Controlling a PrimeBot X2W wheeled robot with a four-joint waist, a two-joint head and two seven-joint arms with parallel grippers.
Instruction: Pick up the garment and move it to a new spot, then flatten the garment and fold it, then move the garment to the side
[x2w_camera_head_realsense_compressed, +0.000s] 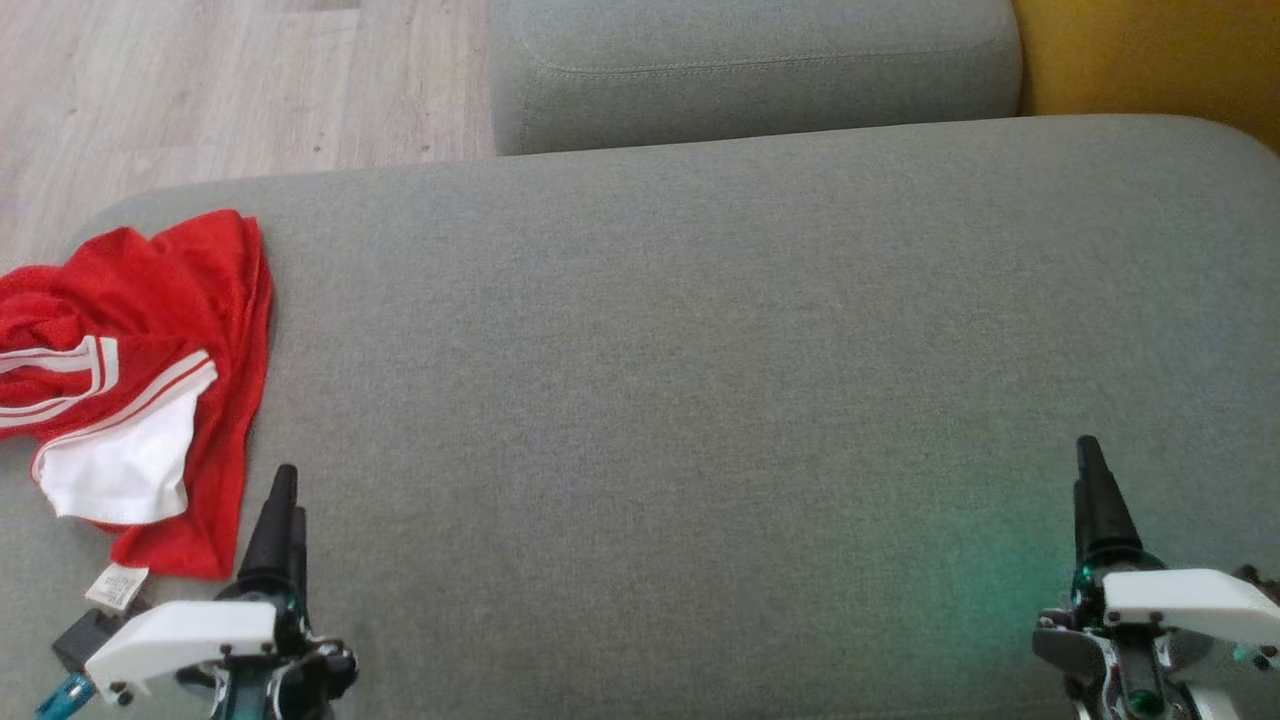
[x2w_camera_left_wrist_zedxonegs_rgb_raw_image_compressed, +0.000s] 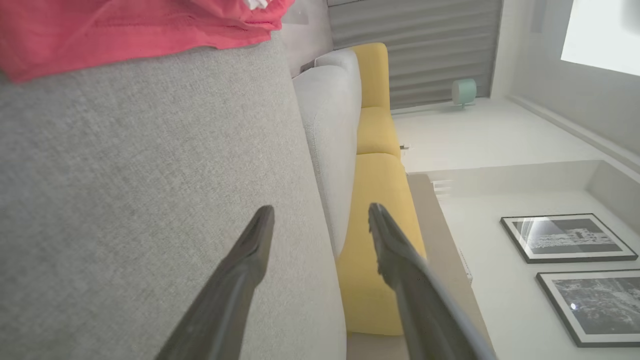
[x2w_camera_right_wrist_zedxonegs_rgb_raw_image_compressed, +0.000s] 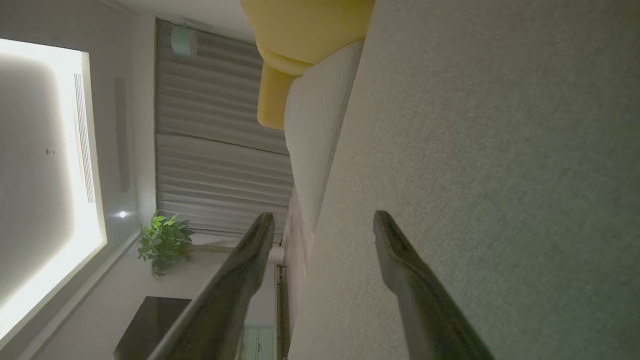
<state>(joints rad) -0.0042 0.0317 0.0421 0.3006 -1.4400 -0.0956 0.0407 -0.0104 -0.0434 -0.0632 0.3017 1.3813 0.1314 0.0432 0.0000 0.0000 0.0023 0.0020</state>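
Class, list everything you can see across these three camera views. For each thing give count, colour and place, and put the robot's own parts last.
garment: 1, red with white trim, crumpled at the seat's left edge
label: 1, white, at the garment's near corner
seat: 1, grey, across the head view
cushion: 1, grey, beyond the seat
sofa: 1, yellow, far right
floor: 1, pale wood, far left
pictures: 2, black frames, on the wall
curtain: 1, grey, behind the plant
plant: 1, green, by the curtain
left gripper: 1, dark, open, near the garment
right gripper: 1, dark, open, over the seat's right
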